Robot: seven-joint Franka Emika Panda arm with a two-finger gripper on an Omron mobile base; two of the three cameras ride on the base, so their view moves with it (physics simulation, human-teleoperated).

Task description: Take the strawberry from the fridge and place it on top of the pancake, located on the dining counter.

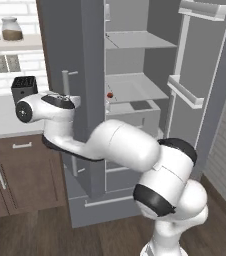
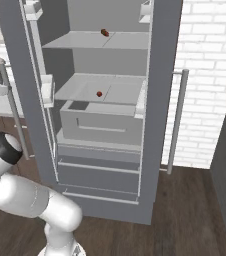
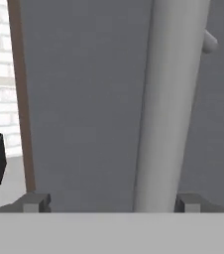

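One strawberry (image 2: pixel 99 93) sits on a fridge (image 2: pixel 105 125) shelf (second item (image 2: pixel 105 32) above), hand (image 3: pixel 112 202) spread around the handle (image 3: pixel 168 109).

Fridge (image 2: pixel 160 100), centre of right base frame: matt grey skin, no shine; shelves inside pale grey, smooth. Bar handle (image 3: pixel 168 99), right of centre in hand frame, looked like brushed silver metal, smooth and dull. Strawberry (image 2: pixel 99 93) read as glossy red. Cabinets (image 1: pixel 20 170), lower left of left base frame, brown wood with fine grain. Floor (image 2: pixel 185 215), lower right, dark wood planks. Wall (image 2: pixel 210 60), upper right, white brick, matt and rough.
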